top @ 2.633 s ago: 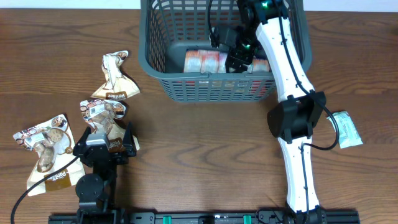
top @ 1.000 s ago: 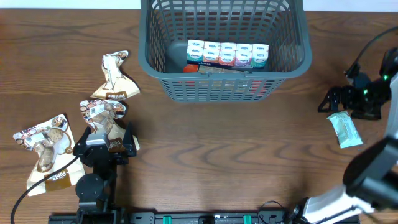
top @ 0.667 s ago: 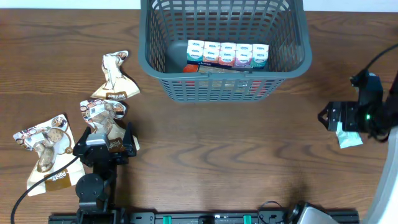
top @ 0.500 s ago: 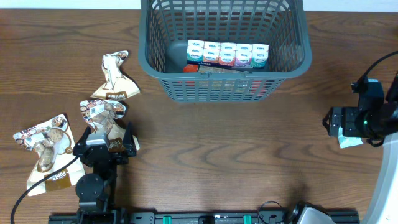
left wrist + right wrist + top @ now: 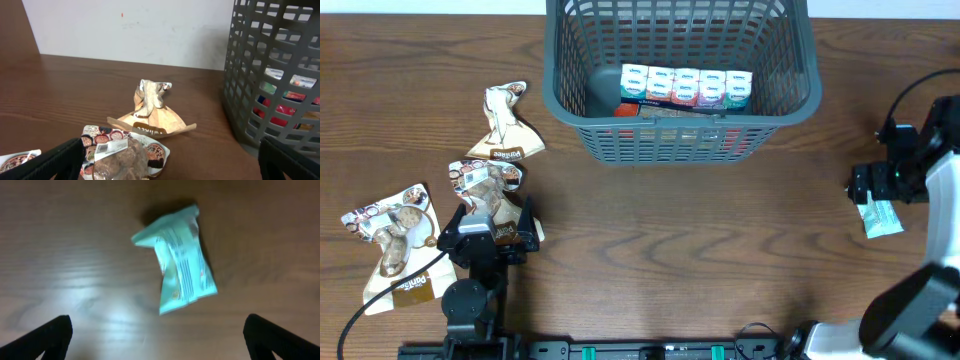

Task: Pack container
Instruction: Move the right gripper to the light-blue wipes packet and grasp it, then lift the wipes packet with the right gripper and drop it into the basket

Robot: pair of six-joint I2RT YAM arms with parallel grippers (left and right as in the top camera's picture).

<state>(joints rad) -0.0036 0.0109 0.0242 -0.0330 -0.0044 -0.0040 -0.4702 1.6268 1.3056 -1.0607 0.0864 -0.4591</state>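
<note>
The dark grey mesh container (image 5: 560, 80) stands at the back centre and holds a row of small cartons (image 5: 686, 86) over red packets; its wall shows at the right of the left wrist view (image 5: 245, 75). A teal packet (image 5: 880, 216) lies flat on the table at the right, and it also shows in the right wrist view (image 5: 180, 275). My right gripper (image 5: 868, 186) hovers over it, open and empty (image 5: 157, 340). My left gripper (image 5: 488, 238) rests open at the front left over a brown snack bag (image 5: 122, 155).
Several brown snack bags lie at the left: one tan pouch (image 5: 505, 125) (image 5: 152, 117), one under the left gripper (image 5: 480, 180), one at the far left (image 5: 392, 245). A white wall is behind the table.
My right arm has left the container, swung out to the right side and come down over the teal packet. The cartons in the container are now uncovered. The left arm has not moved.
</note>
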